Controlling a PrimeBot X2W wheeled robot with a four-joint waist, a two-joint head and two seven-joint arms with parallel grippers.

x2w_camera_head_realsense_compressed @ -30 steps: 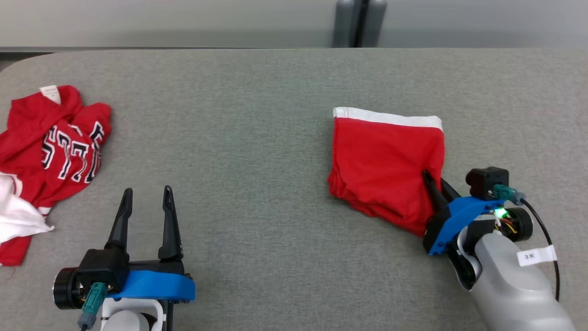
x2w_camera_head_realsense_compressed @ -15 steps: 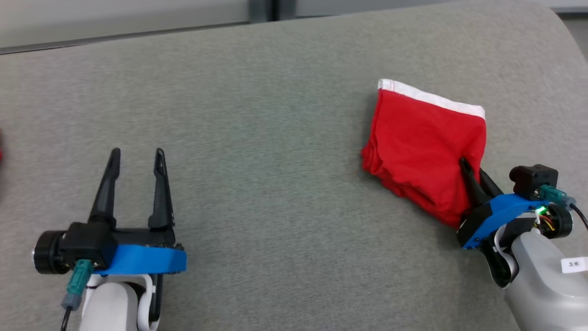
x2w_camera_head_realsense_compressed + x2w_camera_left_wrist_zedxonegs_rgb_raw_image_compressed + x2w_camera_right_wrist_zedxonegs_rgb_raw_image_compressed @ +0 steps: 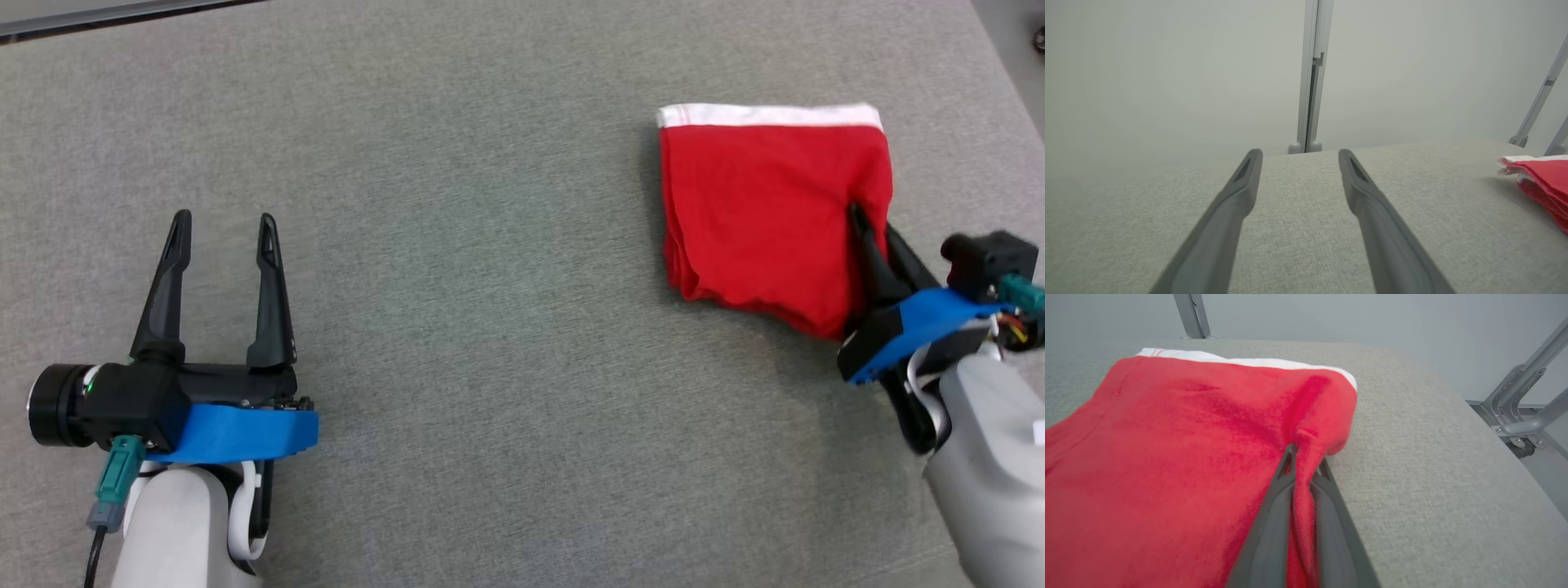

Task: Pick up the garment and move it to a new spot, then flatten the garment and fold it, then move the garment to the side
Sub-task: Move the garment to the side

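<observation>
Lying folded at the far right of the bench [image 3: 490,343], the garment [image 3: 759,212] is a red stack with a white band along its far edge. The right hand [image 3: 871,219] is clamped narrowly on a raised ridge of cloth at the stack's near right corner, and the fabric bunches up between the two fingers.

The main risk, as I judge it, is the fold coming undone. The pinch looks to catch only the upper layers (how many I cannot tell), so a sideways drag could pull those along while the lower ones lag on the rough bench cover. A quick pull could also tug the ridge free of the fingers. The bench's right edge is near, so too long a slide that way might leave cloth hanging off.

The left hand [image 3: 224,216] is wide open and empty at the near left, well apart from the garment and unable to steady it.
</observation>
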